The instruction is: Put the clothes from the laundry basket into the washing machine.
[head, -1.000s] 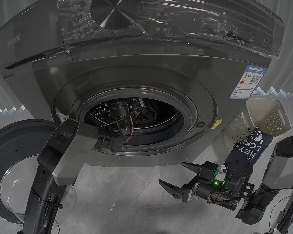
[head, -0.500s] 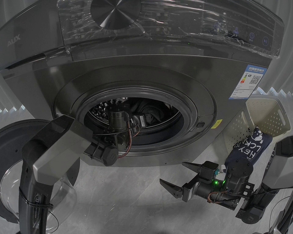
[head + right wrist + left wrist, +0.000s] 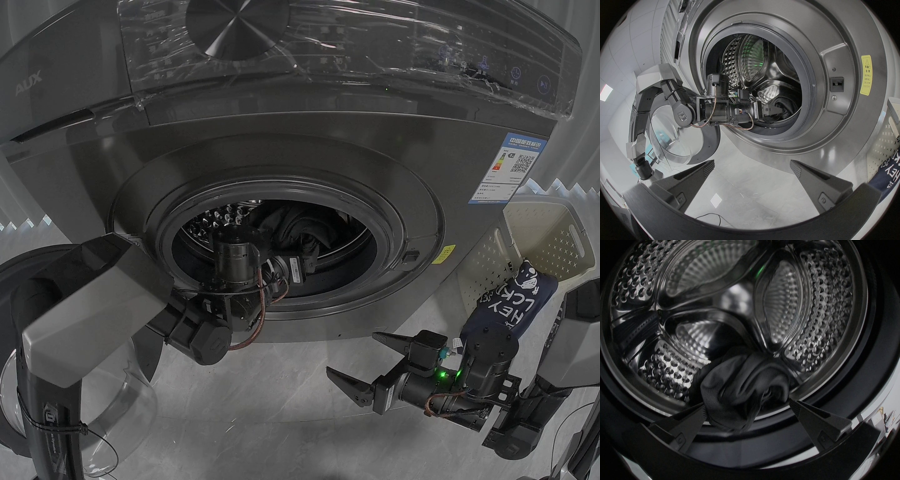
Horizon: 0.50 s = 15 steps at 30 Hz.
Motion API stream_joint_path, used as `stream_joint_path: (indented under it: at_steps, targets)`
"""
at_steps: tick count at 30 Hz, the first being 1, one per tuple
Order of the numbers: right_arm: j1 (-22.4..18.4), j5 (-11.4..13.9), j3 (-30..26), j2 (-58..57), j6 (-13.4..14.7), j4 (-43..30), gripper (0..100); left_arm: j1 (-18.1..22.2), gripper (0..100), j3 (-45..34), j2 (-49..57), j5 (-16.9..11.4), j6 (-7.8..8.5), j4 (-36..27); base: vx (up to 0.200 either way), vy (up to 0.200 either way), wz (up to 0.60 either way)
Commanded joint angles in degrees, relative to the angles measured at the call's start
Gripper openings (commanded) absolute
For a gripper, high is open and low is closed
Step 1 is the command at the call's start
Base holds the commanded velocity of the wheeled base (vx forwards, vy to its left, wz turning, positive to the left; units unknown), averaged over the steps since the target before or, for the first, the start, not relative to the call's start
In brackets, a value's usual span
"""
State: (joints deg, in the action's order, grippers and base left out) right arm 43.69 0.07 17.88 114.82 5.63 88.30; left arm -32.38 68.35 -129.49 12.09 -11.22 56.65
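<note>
The washing machine (image 3: 400, 206) stands with its round door swung open. A dark bundle of clothes (image 3: 737, 387) lies at the bottom front of the steel drum (image 3: 818, 318) and is also seen from the head camera (image 3: 294, 228). My left gripper (image 3: 748, 410) is open at the drum mouth, its fingertips on either side of the bundle and apart from it. My right gripper (image 3: 351, 356) hangs open and holds nothing, low in front of the machine. Beside it, a navy garment with white print (image 3: 515, 300) drapes over the white laundry basket (image 3: 550, 231).
The open door (image 3: 125, 400) with its glass bowl hangs at the left, close behind my left arm. Grey floor (image 3: 281, 387) stretches in front of the machine. The basket stands against the machine's right side.
My left arm has drawn back out of the drum, toward the door, so more of the dark clothes inside shows. The right arm has not moved.
</note>
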Motion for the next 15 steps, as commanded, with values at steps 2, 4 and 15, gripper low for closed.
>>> stream_joint_path:
  at_steps: [2, 4, 15]
  targets:
    - [0.17, 0.01, -0.13, -0.04, -0.01, 0.03, 100, 0.91, 100, 8.29, -3.31, -0.05, -0.47, 5.40, 0.000, 0.000, 0.00]
    - [-0.10, 0.01, -0.13, -0.04, -0.01, 0.03, 100, 1.70, 100, 9.52, -4.98, -0.05, -0.39, 6.98, 0.000, 0.000, 0.00]
    - [0.25, 0.01, -0.04, 0.31, 0.08, 0.03, 100, 2.50, 100, 14.53, -12.19, -0.32, -0.30, 8.04, 0.000, 0.000, 0.00]
